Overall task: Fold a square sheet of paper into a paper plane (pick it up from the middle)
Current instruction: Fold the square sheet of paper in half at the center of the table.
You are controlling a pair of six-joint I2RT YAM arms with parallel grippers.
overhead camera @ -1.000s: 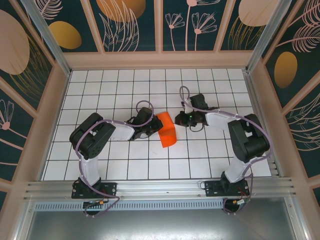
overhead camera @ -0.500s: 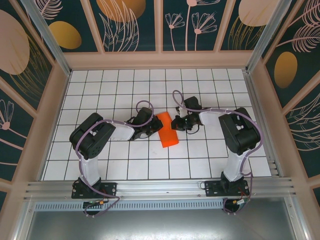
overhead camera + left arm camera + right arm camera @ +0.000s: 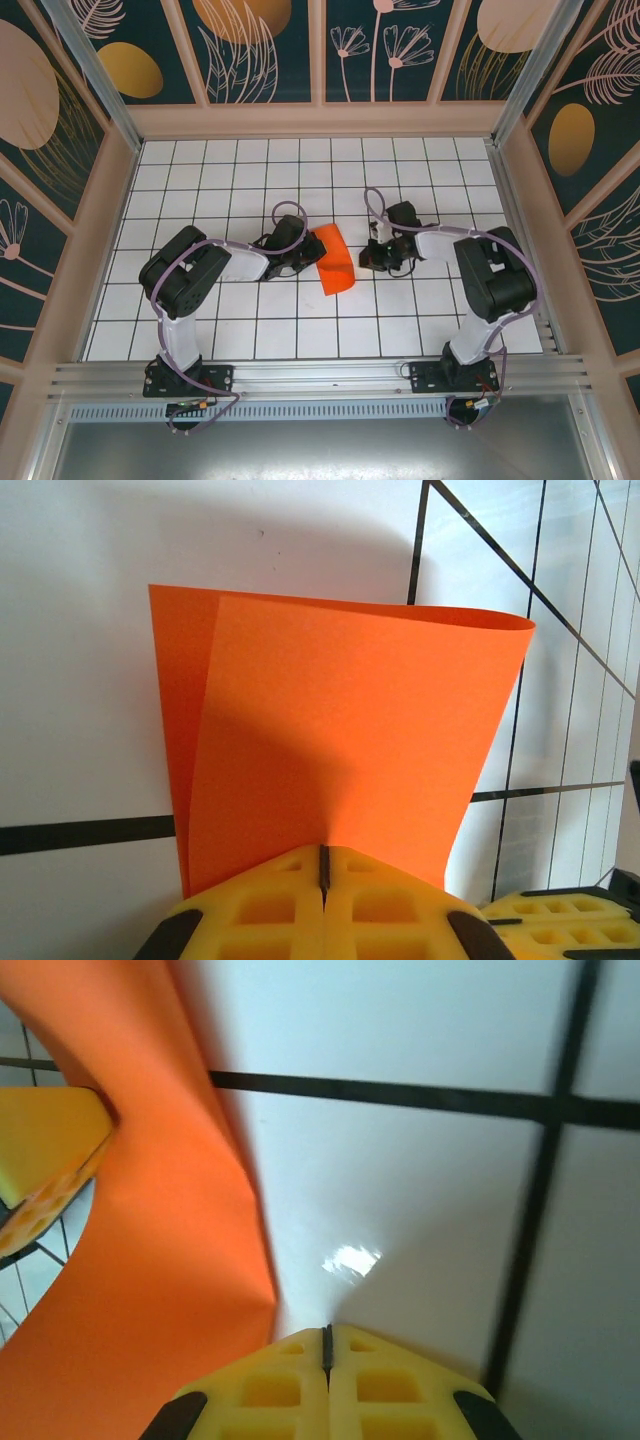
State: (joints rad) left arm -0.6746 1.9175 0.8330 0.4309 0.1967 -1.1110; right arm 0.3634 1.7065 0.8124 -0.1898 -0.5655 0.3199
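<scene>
Pinching the square sheet of paper [image 3: 340, 740]: left claw [image 3: 323, 870], fingers together on the sheet's near edge, with the paper running straight out ahead of the fingertips. Sheet is doubled over into two orange layers. There's a loose rounded bend at the far right corner as this claw sees it, and the under layer peeks out on the left. It stands off the white gridded desk [image 3: 250, 320] and throws a shadow on it.

Right claw [image 3: 326, 1350]: fingers pressed together, nothing between them, tips low over bare tile. Sheet sits just left of this claw, its curved edge coming down to the left finger; can't confirm contact.

From above, the sheet lies between the two claws, left claw on its left edge, right claw just off its right edge.
</scene>
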